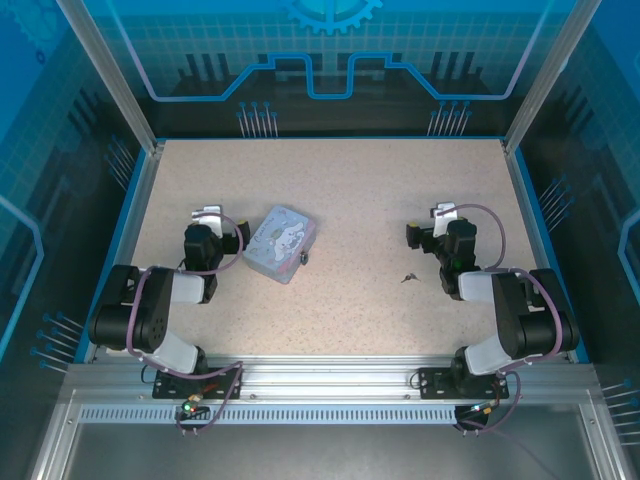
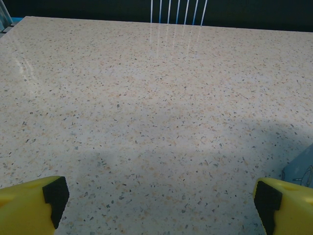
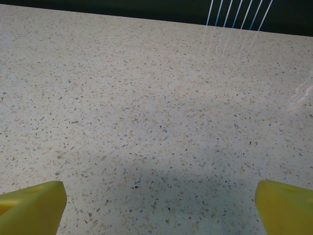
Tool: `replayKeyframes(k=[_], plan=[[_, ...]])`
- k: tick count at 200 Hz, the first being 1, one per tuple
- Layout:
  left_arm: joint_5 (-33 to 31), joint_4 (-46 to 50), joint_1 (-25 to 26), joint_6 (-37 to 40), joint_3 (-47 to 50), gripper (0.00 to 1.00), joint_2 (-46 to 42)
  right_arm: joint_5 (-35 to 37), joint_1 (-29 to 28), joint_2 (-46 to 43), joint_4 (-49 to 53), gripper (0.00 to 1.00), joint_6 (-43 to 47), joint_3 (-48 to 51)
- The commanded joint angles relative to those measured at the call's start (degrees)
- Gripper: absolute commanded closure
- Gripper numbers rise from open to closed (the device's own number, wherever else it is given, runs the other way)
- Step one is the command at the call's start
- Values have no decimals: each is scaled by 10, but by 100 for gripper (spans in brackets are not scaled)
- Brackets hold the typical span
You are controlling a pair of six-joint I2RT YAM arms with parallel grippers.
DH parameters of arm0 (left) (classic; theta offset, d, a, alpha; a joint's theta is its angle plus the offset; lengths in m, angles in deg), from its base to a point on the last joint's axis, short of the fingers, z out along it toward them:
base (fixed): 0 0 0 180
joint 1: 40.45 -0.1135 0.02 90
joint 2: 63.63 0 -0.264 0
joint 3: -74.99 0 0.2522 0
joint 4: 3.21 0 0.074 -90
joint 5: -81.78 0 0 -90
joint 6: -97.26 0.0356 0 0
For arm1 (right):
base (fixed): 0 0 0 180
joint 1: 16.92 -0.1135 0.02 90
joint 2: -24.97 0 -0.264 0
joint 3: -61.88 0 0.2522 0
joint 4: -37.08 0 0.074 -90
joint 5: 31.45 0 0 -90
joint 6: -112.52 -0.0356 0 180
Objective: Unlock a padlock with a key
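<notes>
The padlock (image 1: 303,258) is a tiny dark metal lock hanging at the right edge of a pale blue cartoon-printed tin (image 1: 279,243), left of the table's centre. The key (image 1: 408,277), small and dark, lies flat on the speckled table right of centre. My left gripper (image 1: 208,213) hovers just left of the tin, open. In the left wrist view its yellow fingers (image 2: 56,196) stand wide apart over bare table, with a corner of the tin (image 2: 301,169) at the right edge. My right gripper (image 1: 445,212) is open, behind and right of the key; its fingers (image 3: 34,205) frame bare tabletop.
The speckled table (image 1: 380,190) is bounded by blue and aluminium enclosure walls (image 1: 135,190) on the left, right and back. Both arm bases sit on the metal rail (image 1: 320,375) at the near edge.
</notes>
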Motion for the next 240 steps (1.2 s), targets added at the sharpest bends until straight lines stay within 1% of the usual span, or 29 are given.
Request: replayKeyframes(k=[1,53,60,71,83,89,96,115,120,134,146,151,162,171,184,201,219,240], plan=[[-5,-12,-3,-9,-6,1,5,4,3,2,-6,0,-6,-4],[-5,-22,-3,-7,0,1,4,2,4,1,-9,0,-5,-2],[-15,-31,-3,-10,6,1,0,17,0,-1,-13,0,-7,-2],[-44,-37,-2,-22,20,1,-22,57,-11,-35,30,0,-9,-10],[-71,-20,-3,-33,28,1,-56,67,-18,-85,110,0,-5,-34],[-78,5,-2,-35,26,1,-76,76,-21,-104,155,0,-11,-52],[-85,48,-2,-42,19,1,-101,78,-19,-123,209,0,-39,-78],[-105,191,-2,-82,-24,1,-166,24,-11,-156,332,0,-108,-140],[-111,228,-2,-102,-36,1,-181,12,-12,-160,353,0,-122,-155],[-119,336,-2,-171,-77,1,-225,9,-8,-162,396,0,-170,-187],[-111,431,-1,-230,-116,1,-252,10,11,-160,448,0,-253,-213],[-102,466,0,-255,-132,1,-260,-7,25,-156,468,0,-283,-223],[-77,537,6,-293,-163,1,-270,-73,50,-138,492,0,-320,-249],[-67,590,19,-316,-187,1,-277,-118,54,-117,520,0,-324,-283],[-57,656,42,-337,-214,1,-284,-192,41,-84,545,1,-306,-325],[-59,744,76,-377,-240,1,-298,-242,6,-30,608,6,-286,-401],[-45,796,108,-437,-237,1,-317,-261,-43,40,675,12,-264,-487],[-40,797,152,-513,-199,1,-346,-255,-94,116,702,14,-272,-561]])
